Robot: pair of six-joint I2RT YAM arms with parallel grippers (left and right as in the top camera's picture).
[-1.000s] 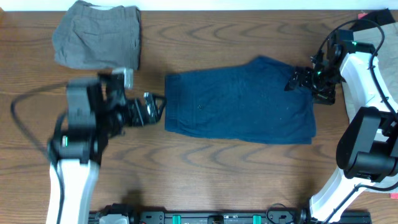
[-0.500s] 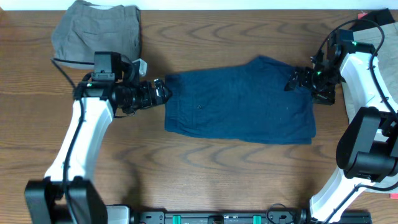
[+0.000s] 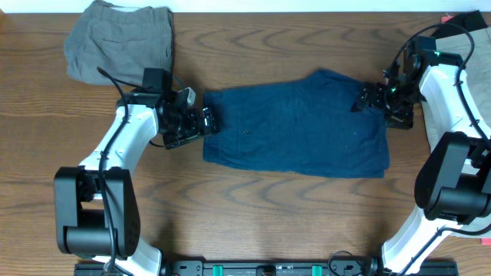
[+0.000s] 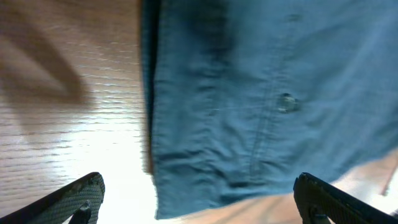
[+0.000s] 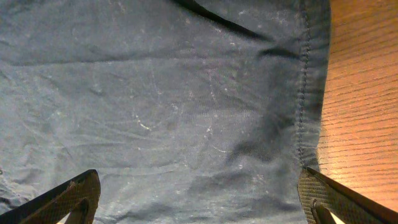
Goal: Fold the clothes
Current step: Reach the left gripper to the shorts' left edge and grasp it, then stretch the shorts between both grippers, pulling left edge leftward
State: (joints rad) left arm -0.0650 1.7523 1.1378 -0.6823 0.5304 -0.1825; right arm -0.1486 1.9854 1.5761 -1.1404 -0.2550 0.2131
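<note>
Motion over the last second belonged to the left arm alone. It had changed its pose while the left gripper (image 3: 205, 121) stayed close to the left edge of the navy shorts (image 3: 295, 126). The right gripper (image 3: 362, 100) had not shifted from its place over the far right corner of the same pair. The shorts lay as before, flat across the middle of the table in a rough rectangle with one flap rising at the far edge. Both wrist views showed the fingers spread wide above the fabric with nothing pinched, so a grasp at each end for the next fold looked close but not yet made. The navy cloth read as soft, matte woven material, lightly creased and flecked with pale lint, with a stitched hem along its right edge and a small button beside a seam near the left. A grey pair (image 3: 121, 42) sat folded and slightly rumpled at the far-left corner, well apart. Beige fabric (image 3: 459, 40) showed at the far right, largely hidden by the arm. The table was smooth wood-grain with a bright glare.
</note>
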